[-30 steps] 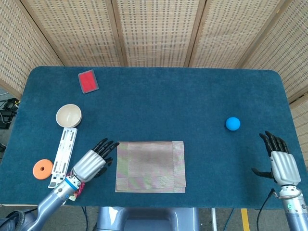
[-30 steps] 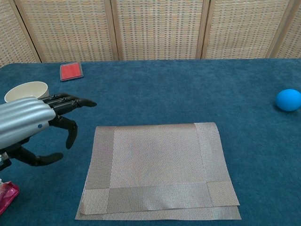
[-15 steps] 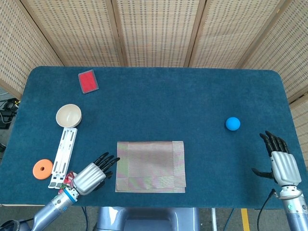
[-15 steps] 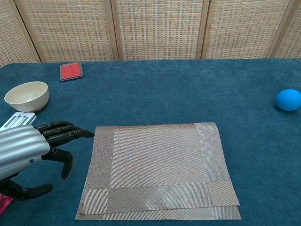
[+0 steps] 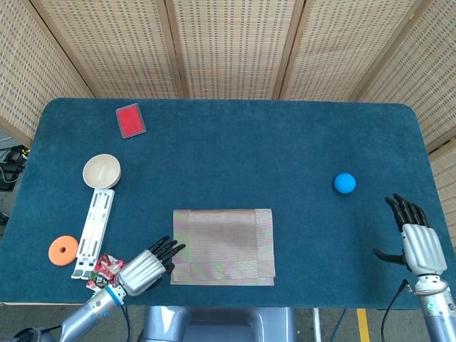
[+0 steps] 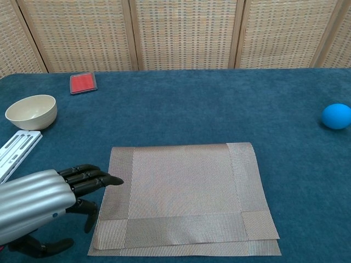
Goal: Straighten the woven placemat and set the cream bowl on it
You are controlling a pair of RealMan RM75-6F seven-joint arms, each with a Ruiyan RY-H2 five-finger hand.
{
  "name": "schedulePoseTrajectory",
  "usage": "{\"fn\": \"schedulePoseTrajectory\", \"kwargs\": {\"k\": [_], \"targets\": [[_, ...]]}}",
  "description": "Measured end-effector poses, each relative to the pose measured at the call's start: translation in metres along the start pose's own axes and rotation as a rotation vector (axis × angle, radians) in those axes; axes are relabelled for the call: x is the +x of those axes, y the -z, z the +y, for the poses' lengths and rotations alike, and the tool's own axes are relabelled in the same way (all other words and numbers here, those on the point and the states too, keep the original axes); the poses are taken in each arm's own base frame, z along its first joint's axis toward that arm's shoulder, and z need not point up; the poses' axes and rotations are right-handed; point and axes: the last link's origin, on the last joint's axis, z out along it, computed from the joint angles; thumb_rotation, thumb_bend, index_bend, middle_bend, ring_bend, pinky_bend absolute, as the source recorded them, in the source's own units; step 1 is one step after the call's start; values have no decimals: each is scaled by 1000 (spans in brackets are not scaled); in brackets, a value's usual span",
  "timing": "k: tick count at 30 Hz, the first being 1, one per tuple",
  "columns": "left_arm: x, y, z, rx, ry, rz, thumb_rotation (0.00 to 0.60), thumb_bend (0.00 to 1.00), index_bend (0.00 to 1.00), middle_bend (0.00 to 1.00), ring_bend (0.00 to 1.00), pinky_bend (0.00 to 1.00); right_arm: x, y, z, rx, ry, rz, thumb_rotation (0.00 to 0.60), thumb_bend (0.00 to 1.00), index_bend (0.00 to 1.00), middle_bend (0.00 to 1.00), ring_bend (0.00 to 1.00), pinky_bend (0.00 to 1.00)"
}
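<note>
Lying scattered over the blue table [image 5: 235, 142] are a red card [image 5: 131, 120] near the far left, a blue ball [image 5: 345, 183] toward the right, and, along the left edge, a white slotted strip [image 5: 94, 231], an orange ring [image 5: 63, 249] and a small printed packet [image 5: 104, 266]. The cream bowl [image 5: 102, 171] is seen upright at the far end of the strip, well apart from the woven placemat [image 5: 224, 246], which lies folded near the front edge. The left hand [image 5: 146, 264] is held low, empty, with fingertips [image 6: 107, 179] over the mat's left border. The right hand [image 5: 415, 237] is raised at the right edge, fingers spread, nothing held.
</note>
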Motion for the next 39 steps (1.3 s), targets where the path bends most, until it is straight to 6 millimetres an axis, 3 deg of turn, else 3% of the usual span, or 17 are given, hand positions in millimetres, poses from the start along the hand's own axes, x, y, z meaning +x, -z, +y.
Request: {"fn": "schedulePoseTrajectory", "kwargs": {"k": [32, 39], "targets": [[-13, -32, 24, -22, 7, 9, 600, 392, 545, 0, 0, 0, 4, 3, 0, 2, -9, 4, 600, 106, 62, 0, 0, 0], [-13, -35, 26, -21, 22, 28, 600, 472, 607, 0, 0, 0, 5, 3, -1, 4, -11, 5, 600, 106, 62, 0, 0, 0]]}}
